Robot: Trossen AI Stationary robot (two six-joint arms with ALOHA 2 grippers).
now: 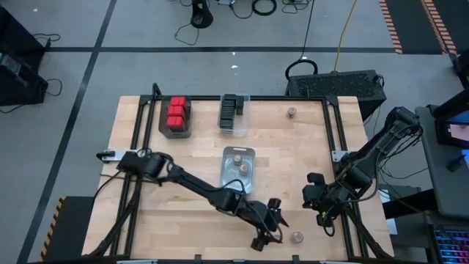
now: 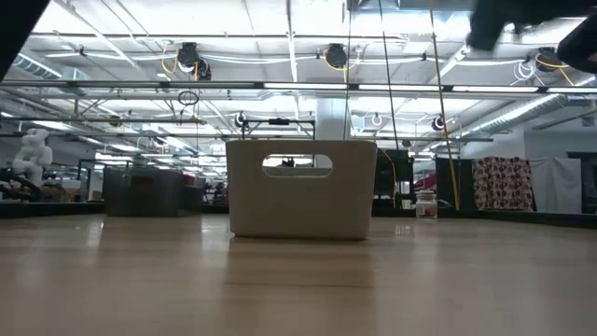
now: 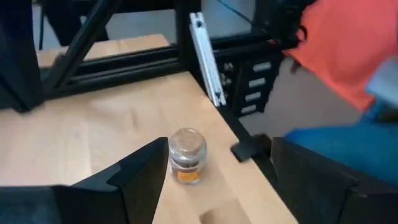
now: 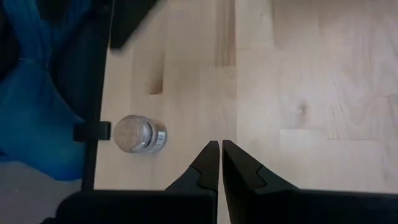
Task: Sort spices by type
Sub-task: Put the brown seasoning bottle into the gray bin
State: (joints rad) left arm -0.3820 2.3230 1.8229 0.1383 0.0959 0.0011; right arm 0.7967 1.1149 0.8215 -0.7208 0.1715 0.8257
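A small round jar [image 1: 297,237] with a brownish top stands upright on the table near its near edge. It also shows in the left wrist view [image 3: 186,155] and the right wrist view [image 4: 138,134]. My left gripper [image 1: 275,229] is open just left of the jar, and its fingers [image 3: 214,171] stand apart from the jar, which lies a little ahead of them. My right gripper [image 1: 320,217] is shut and empty [image 4: 220,155], hovering right of the jar. Red boxy spices [image 1: 176,116] and black boxy spices [image 1: 232,114] sit in trays at the far side. Another jar [image 1: 292,112] stands at the far right.
A light grey bin [image 1: 239,167] with jars inside stands mid-table and fills the middle of the low view [image 2: 301,187]. A black frame rail [image 3: 217,118] runs along the table edge beside the jar. A person in orange and blue [image 3: 348,56] stands just beyond the near edge.
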